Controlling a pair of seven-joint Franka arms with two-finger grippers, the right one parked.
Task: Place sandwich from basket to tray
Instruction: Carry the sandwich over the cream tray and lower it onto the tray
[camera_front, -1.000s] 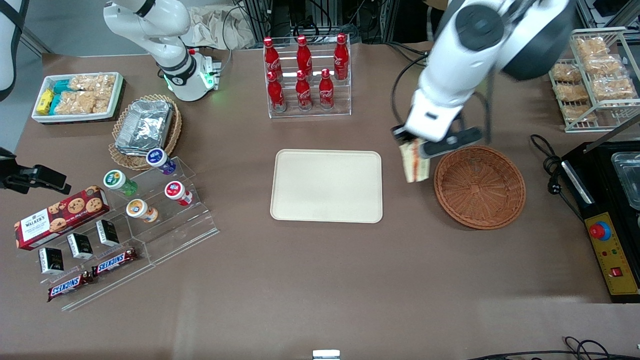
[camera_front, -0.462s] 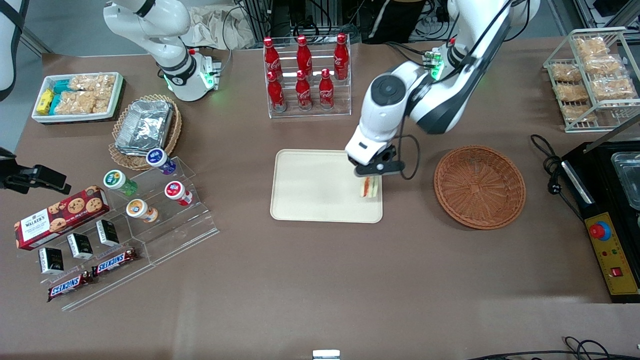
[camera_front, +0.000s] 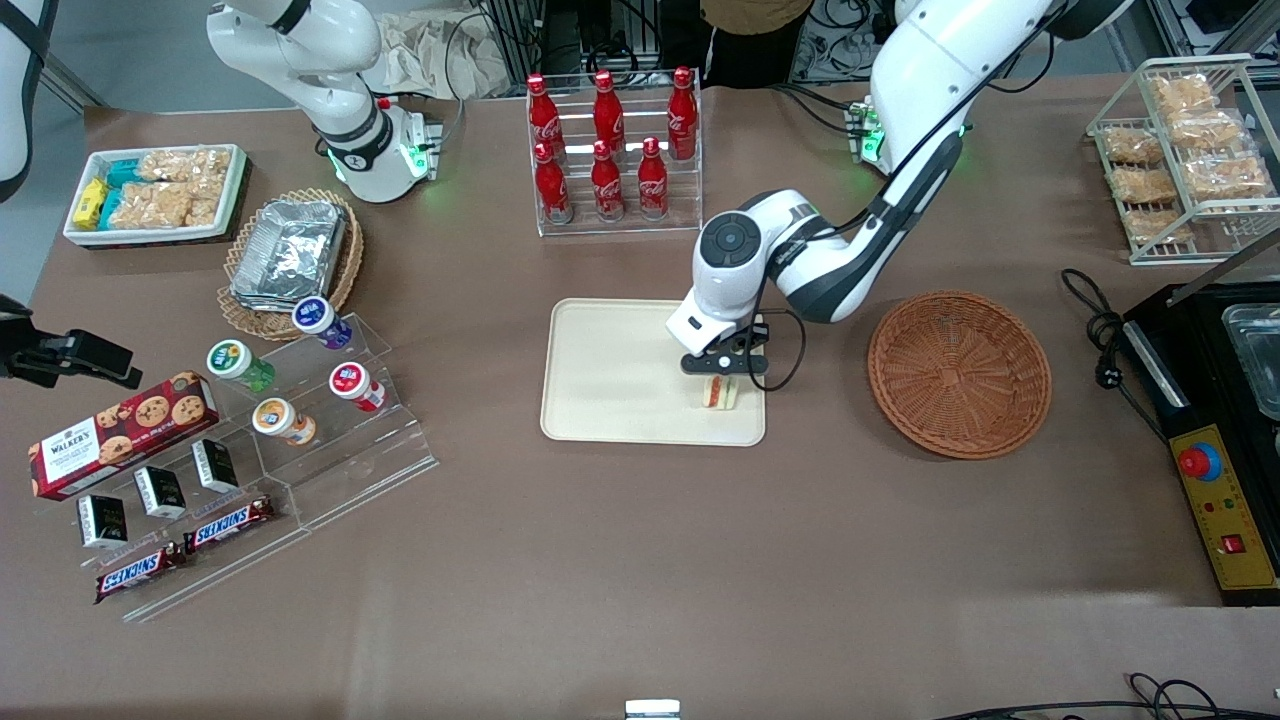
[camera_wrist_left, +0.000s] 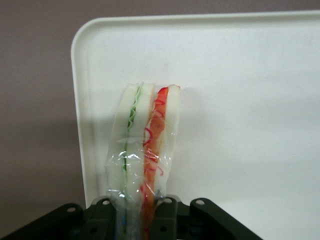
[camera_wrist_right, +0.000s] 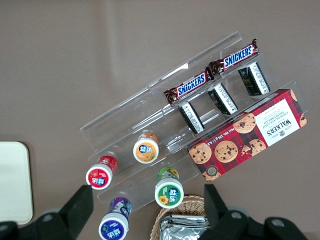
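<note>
I have carried the sandwich (camera_wrist_left: 144, 150) lower over the tray (camera_front: 610, 370); my gripper (camera_front: 722, 372) jaws pinch it, basket (camera_front: 958, 373) empty

You can't see the gripper (camera_wrist_left: 134, 220) whole — the left wrist view cuts it off at the frame edge, along with the held end of the sandwich (camera_wrist_left: 142, 150). The tray (camera_wrist_left: 240, 75) runs out of that frame too. From the front, the arm's wrist hides the far part of the sandwich (camera_front: 719, 393) — only its near end shows.

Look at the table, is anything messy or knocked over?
Nothing is spilled or knocked over. The only unusual thing: the sandwich stands on its edge over the tray, near the corner closest to the basket, not lying flat. That is because the gripper is pinching it in its plastic wrap.
</note>
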